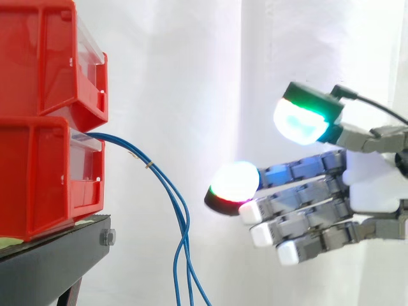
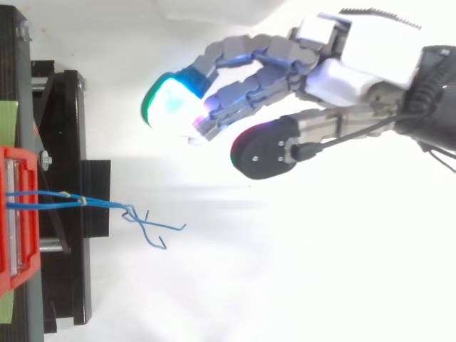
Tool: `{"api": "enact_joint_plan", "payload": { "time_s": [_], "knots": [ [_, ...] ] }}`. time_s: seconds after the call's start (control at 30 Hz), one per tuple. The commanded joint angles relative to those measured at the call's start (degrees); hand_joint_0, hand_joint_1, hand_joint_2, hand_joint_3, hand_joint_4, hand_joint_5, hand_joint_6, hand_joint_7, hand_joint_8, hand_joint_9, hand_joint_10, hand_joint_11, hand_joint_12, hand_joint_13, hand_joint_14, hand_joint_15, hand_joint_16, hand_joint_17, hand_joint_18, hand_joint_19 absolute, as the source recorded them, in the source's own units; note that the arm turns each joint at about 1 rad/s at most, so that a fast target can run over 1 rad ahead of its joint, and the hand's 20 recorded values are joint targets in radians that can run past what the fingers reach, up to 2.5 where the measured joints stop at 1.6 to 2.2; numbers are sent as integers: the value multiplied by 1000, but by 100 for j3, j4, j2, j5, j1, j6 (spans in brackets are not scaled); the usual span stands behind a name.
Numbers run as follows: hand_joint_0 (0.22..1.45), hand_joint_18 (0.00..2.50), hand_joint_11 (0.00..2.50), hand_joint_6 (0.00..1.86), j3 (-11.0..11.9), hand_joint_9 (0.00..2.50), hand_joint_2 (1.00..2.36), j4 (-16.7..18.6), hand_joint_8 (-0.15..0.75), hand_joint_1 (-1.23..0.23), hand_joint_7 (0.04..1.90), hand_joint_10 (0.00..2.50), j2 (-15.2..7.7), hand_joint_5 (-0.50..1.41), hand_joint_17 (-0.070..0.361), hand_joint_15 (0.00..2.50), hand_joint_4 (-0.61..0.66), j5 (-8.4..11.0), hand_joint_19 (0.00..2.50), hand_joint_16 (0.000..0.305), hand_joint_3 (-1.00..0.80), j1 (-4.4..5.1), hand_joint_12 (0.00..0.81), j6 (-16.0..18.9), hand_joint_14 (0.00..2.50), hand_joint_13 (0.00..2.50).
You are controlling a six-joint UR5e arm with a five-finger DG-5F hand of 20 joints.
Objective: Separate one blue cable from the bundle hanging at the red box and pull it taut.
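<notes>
Thin blue cables (image 1: 171, 191) come out of the lower red bin (image 1: 48, 178) and hang down in a bundle, tied by a small band near the bin. From above, the blue cables (image 2: 107, 204) leave the red bin (image 2: 18, 214) and spread at their ends. My hand (image 1: 357, 191) is to the right of the cables, apart from them, with straight fingers pointing toward the bins and the thumb raised above. In the top view the hand (image 2: 342, 71) is up and right of the cable ends. It holds nothing.
Two red bins are stacked, the upper red bin (image 1: 51, 64) on the lower, on a black stand (image 1: 57, 255). A white curtain hangs behind. The black stand (image 2: 64, 214) stretches along the left edge from above.
</notes>
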Motion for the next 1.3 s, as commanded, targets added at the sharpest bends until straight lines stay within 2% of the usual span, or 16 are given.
{"api": "enact_joint_plan", "payload": {
  "time_s": [0.0,0.03,0.2,0.33,0.67,0.83,1.27],
  "knots": [
    [537,693,321,502,262,661,1000,-9,311,-571,770,9,-312,-203,82,301,251,-30,319,37,-500,12,311,115,10,692],
    [539,693,314,502,456,664,1000,-36,313,-572,770,9,-522,-203,82,300,254,-118,323,37,-500,3,311,229,12,693],
    [545,691,315,502,605,667,1000,26,311,-607,769,9,-672,-202,82,298,251,-179,322,36,-500,21,311,247,12,694],
    [544,694,323,502,772,667,1000,35,311,-621,770,9,-936,-202,82,300,253,-206,321,36,-500,21,311,291,11,697],
    [547,707,325,502,939,673,1000,61,309,-646,772,9,-988,-201,82,297,255,-364,337,36,-500,56,309,308,12,704],
    [555,714,328,502,992,678,1000,35,306,-657,773,9,-988,-199,81,296,257,-364,334,36,-500,109,309,334,11,710],
    [568,722,332,502,1001,684,1000,61,304,-662,775,9,-997,-196,79,308,258,-399,354,35,-500,135,305,326,11,723]
  ]
}}
